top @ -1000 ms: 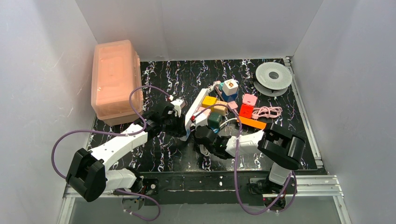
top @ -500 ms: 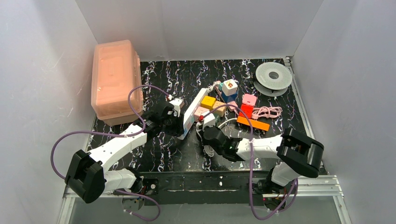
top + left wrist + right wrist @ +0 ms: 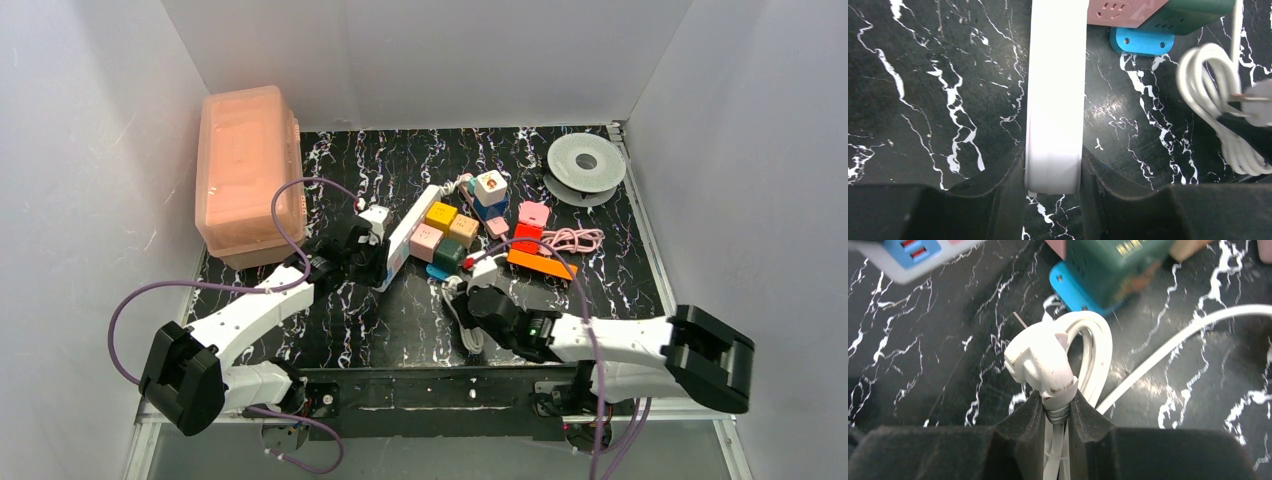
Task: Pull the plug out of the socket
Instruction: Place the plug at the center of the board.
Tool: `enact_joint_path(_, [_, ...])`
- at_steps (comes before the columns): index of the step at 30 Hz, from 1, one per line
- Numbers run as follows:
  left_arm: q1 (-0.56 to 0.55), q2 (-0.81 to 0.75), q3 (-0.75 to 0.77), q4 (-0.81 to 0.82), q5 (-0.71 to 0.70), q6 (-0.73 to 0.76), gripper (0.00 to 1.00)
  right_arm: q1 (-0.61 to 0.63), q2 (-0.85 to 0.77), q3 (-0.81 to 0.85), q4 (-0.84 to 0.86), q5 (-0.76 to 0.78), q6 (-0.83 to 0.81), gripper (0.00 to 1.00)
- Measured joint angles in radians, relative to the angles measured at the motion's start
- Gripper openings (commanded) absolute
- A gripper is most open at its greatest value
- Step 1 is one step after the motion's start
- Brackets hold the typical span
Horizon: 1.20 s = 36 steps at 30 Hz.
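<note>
Bracing the socket [image 3: 1055,100], the left gripper [image 3: 1053,170] is pinching its end. The right gripper [image 3: 1058,405] is pinching the plug [image 3: 1040,362]; withdraw straight.

Long white plastic power strip [image 3: 1055,90]: far end cut by top edge, outlet faces unseen, left wrist view. White moulded plug [image 3: 1040,360]: cord neck visible between right gripper's fingers. Dark green plastic block [image 3: 1113,265]: cut by top edge, blurred.
</note>
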Motion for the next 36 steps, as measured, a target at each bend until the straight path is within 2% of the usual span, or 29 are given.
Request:
enact_joint_path(3, [0.01, 0.0, 0.009, -0.001, -0.014, 0.006, 0.43, 0.005, -0.117, -0.047, -0.082, -0.017, 0.047, 0.01])
enact_joint_path(4, [0.013, 0.0, 0.011, -0.001, -0.018, 0.008, 0.51, 0.005, -0.153, -0.06, -0.107, -0.03, 0.066, 0.04])
enact_joint_path(5, [0.014, 0.0, 0.012, -0.001, -0.022, 0.008, 0.57, 0.005, -0.179, -0.069, -0.129, -0.041, 0.082, 0.12])
enact_joint_path(6, [0.017, 0.0, 0.014, -0.001, -0.026, 0.005, 0.62, 0.006, -0.2, -0.076, -0.15, -0.056, 0.099, 0.24])
enact_joint_path(8, [0.024, 0.0, 0.022, 0.005, -0.031, -0.004, 0.8, 0.006, -0.207, -0.08, -0.181, -0.09, 0.127, 0.44])
enact_joint_path(11, [0.034, 0.0, 0.037, 0.009, -0.025, -0.008, 0.98, 0.013, -0.18, -0.08, -0.215, -0.142, 0.172, 0.62])
enact_joint_path(16, [0.044, 0.0, 0.078, -0.008, 0.017, -0.002, 0.98, 0.019, -0.125, -0.022, -0.254, -0.186, 0.203, 0.83])
enact_joint_path(21, [0.046, -0.001, 0.142, -0.011, 0.071, 0.026, 0.98, -0.02, -0.17, 0.082, -0.4, -0.171, 0.207, 0.85])
enact_joint_path(23, [0.046, -0.001, 0.162, -0.015, 0.094, 0.043, 0.98, -0.104, -0.23, 0.126, -0.467, -0.184, 0.209, 0.86])
enact_joint_path(29, [0.046, -0.002, 0.241, -0.032, 0.202, 0.114, 0.98, -0.552, -0.37, 0.282, -0.642, -0.217, 0.246, 0.87])
enact_joint_path(33, [0.043, -0.002, 0.288, -0.041, 0.274, 0.167, 0.98, -0.69, -0.338, 0.314, -0.748, -0.293, 0.319, 0.87])
enact_joint_path(36, [0.035, -0.002, 0.296, -0.051, 0.305, 0.212, 0.98, -0.756, -0.314, 0.266, -0.776, -0.364, 0.383, 0.87])
